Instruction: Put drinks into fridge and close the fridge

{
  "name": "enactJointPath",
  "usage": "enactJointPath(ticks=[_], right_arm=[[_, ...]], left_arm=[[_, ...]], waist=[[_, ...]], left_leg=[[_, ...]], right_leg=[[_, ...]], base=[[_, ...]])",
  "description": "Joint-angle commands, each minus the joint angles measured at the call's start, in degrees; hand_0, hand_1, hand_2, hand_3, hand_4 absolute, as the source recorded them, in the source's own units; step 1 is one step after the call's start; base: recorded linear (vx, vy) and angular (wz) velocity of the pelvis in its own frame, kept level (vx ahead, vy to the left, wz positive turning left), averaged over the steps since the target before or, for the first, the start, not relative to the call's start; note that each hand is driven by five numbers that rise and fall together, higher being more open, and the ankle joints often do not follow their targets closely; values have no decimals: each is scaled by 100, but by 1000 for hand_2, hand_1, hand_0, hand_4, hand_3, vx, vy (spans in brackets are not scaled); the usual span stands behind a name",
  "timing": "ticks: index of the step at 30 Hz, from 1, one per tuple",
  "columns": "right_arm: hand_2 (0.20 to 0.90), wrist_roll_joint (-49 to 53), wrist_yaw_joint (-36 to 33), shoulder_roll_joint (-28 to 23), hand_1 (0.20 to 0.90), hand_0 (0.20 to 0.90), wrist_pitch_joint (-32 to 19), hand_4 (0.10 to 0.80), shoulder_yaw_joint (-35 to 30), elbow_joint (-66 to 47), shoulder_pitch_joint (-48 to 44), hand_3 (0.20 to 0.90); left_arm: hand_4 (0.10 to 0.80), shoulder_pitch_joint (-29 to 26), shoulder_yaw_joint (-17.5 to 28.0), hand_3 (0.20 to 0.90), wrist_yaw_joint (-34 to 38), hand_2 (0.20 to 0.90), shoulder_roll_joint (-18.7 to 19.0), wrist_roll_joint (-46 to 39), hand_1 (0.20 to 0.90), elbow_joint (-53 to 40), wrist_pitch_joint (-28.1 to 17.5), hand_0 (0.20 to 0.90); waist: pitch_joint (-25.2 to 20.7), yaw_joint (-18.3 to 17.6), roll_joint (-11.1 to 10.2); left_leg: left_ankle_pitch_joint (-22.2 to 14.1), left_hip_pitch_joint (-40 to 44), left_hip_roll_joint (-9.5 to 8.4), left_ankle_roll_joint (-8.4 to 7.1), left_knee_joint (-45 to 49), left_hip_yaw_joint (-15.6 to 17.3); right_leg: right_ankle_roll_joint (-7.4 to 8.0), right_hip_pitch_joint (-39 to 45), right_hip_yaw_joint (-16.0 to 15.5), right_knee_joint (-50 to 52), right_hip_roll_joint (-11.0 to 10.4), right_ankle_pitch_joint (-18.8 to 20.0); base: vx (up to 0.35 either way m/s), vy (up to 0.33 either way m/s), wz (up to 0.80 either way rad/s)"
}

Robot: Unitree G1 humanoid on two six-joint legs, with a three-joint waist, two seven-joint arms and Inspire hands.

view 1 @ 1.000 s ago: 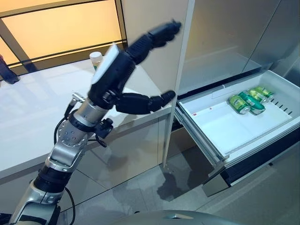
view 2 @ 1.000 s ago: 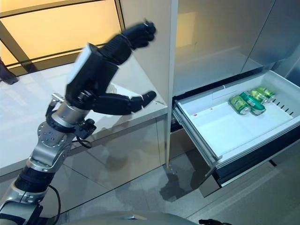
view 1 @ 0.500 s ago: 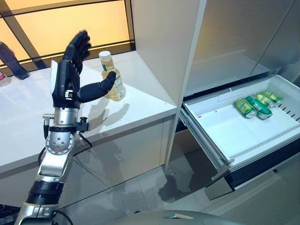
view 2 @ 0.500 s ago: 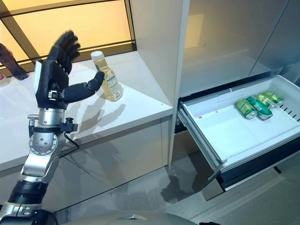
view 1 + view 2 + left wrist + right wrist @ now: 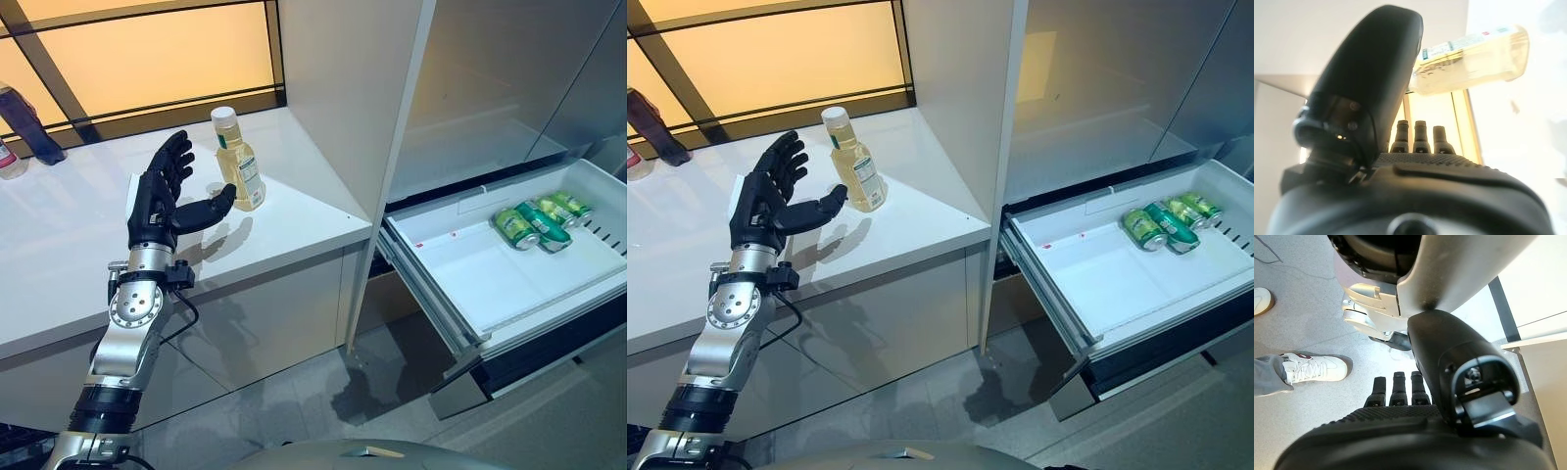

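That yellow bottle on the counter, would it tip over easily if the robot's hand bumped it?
Probably: the bottle stands upright, tall on a narrow base. It looks nearly full, so likely heavyish. The open left hand sits beside it, not touching.

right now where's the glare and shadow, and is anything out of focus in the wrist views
Eye views: warm backlight from the amber window panels; the left hand and bottle cast soft shadows on the white counter. Left wrist view: the bottle is washed out against a bright background, and the thumb close to the lens is soft. Right wrist view: the right hand is blurred, the floor sharper.
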Motion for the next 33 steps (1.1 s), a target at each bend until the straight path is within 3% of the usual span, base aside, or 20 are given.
enactJointPath(ticks=[1, 14, 33], right_arm=[[900, 56, 225, 218, 900, 900, 35, 800, 6, -179, -187, 900], [900, -26, 232, 210, 900, 900, 132, 800, 43, -218, -208, 900], [900, -71, 241, 206, 900, 900, 131, 800, 178, -161, -231, 900]], left_arm=[[800, -763, 246, 900, 137, 900, 135, -207, 900, -57, -195, 900], [800, -992, 40, 900, -75, 900, 82, -626, 900, 59, 243, 900], [800, -1616, -9, 900, 365, 900, 116, -935, 900, 295, 98, 900]], waist=[[-69, -76, 39], [-76, -148, 71], [-126, -283, 68]], left_leg=[[-512, -4, -142, 125, 26, -105], [-517, 20, -131, 126, 31, -49], [-542, 68, -114, 116, 36, 27]], right_leg=[[385, -459, 267, 96, -56, 320], [403, -467, 296, 116, -59, 316], [412, -469, 371, 145, -52, 301]], base=[[0, 0, 0], [0, 0, 0], [6, -1, -1]])
